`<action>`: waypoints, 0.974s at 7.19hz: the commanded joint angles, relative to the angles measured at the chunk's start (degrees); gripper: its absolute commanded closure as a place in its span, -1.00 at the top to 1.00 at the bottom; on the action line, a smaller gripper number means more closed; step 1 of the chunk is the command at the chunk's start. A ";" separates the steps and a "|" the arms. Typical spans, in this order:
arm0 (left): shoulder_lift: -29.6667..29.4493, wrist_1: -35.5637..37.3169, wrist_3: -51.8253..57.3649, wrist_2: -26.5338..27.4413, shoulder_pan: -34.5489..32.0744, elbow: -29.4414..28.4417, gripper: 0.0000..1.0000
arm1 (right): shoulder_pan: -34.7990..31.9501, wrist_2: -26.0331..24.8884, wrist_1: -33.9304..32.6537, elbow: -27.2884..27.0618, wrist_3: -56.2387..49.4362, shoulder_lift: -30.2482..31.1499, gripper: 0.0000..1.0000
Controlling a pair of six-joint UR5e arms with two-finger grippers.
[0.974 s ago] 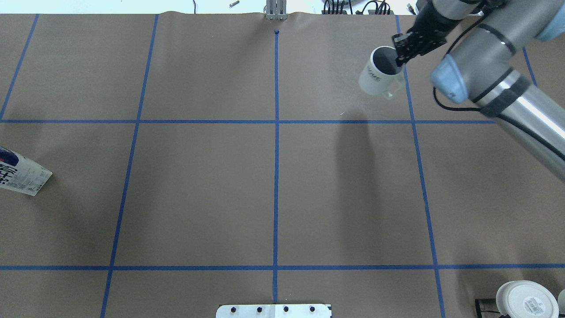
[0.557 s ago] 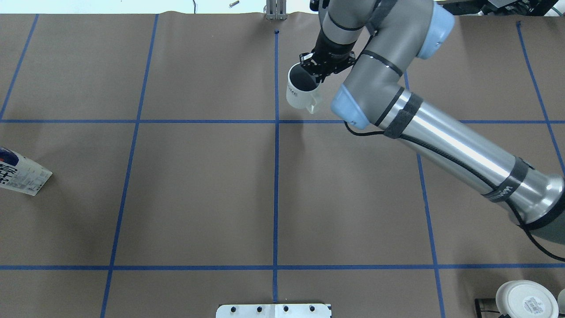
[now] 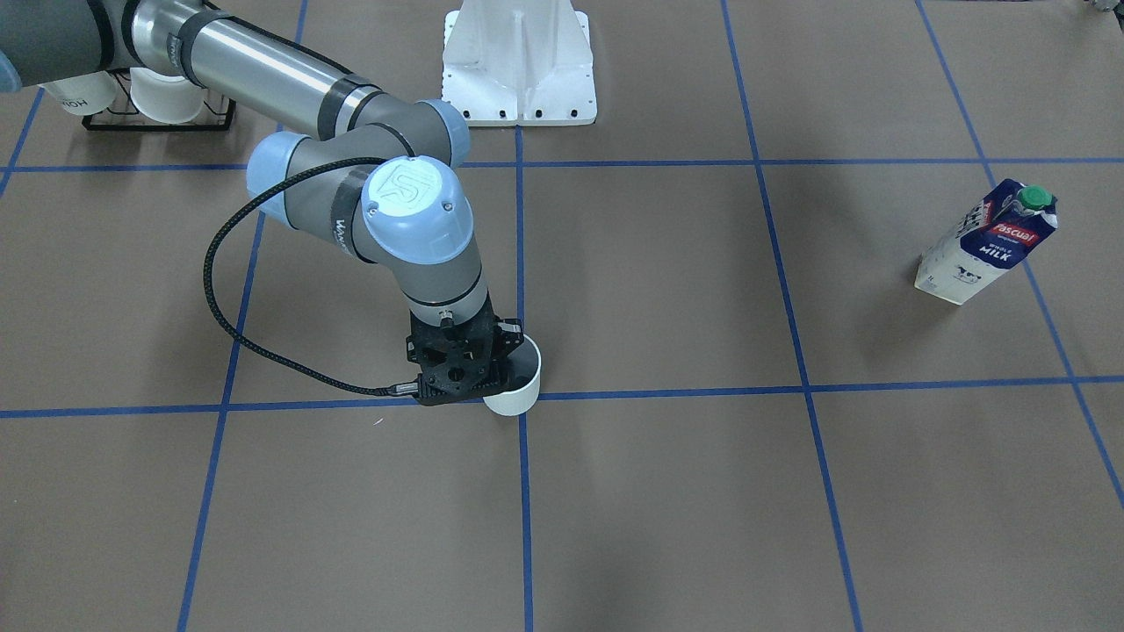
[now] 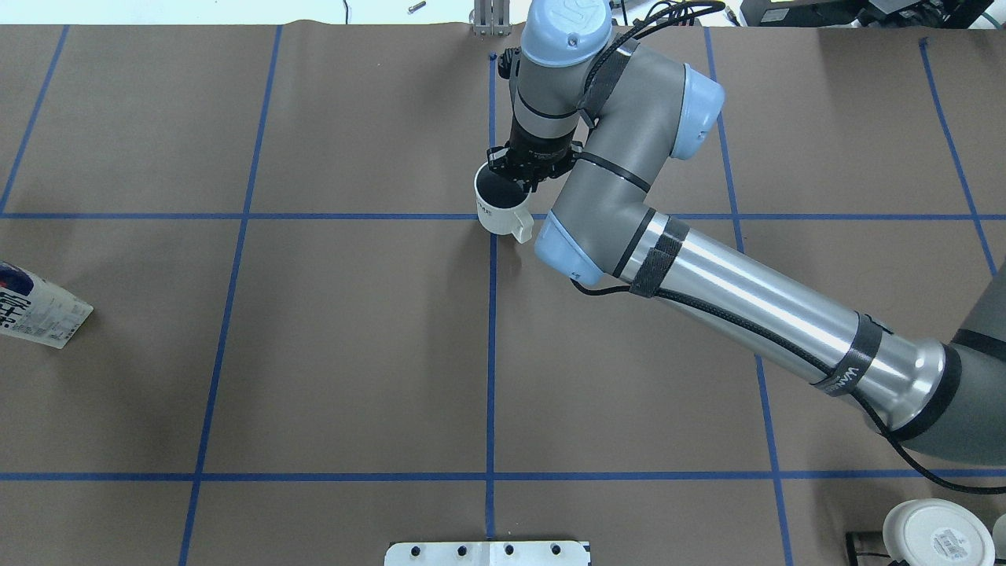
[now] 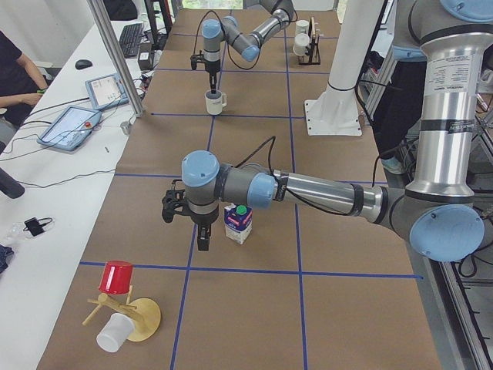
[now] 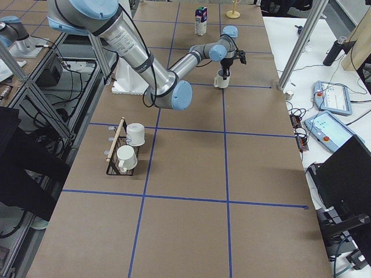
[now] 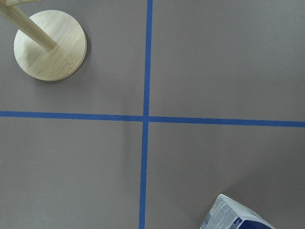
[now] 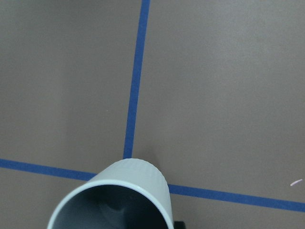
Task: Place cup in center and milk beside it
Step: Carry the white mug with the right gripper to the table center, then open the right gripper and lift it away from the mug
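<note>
The white cup (image 4: pixel 501 212), dark inside with a small handle, is held by its rim in my shut right gripper (image 4: pixel 520 181). It sits over the center crossing (image 4: pixel 493 217) of blue tape lines; I cannot tell whether it touches the surface. It also shows in the front view (image 3: pixel 518 391) and the right wrist view (image 8: pixel 119 195). The milk carton (image 3: pixel 983 246), blue and white with a green cap, stands far off on my left side (image 4: pixel 35 308). My left gripper (image 5: pixel 202 235) hangs beside the carton (image 5: pixel 238 223), apart from it; I cannot tell whether it is open.
A black rack with white mugs (image 3: pixel 158 105) stands near my base on the right side. One mug shows its underside (image 4: pixel 938 534). A wooden stand with a red cup (image 5: pixel 119 297) is beyond the carton. The white base mount (image 3: pixel 520 61) is behind the center.
My right arm has swept left from the far right with the cup and lowered it to the center crossing. The carton has not moved.
</note>
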State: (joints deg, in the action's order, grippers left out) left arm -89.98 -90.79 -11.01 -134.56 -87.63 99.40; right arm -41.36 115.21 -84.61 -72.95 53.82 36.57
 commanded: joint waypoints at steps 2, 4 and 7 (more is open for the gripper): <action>-0.19 0.00 -0.06 -0.17 -0.18 1.84 0.97 | -2.22 -0.79 -0.38 -1.31 1.11 -0.44 1.00; 0.85 0.27 0.38 -2.37 -0.26 9.29 0.96 | -9.49 8.14 -2.39 -10.39 0.15 6.36 1.00; 7.85 -5.93 7.54 2.34 6.84 16.96 0.96 | -17.96 12.23 -3.45 -23.69 -11.00 23.06 1.00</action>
State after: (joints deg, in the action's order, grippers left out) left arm -86.25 -92.61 -7.81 -135.18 -83.70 113.99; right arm -56.62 126.66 -87.28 -91.12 46.90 52.69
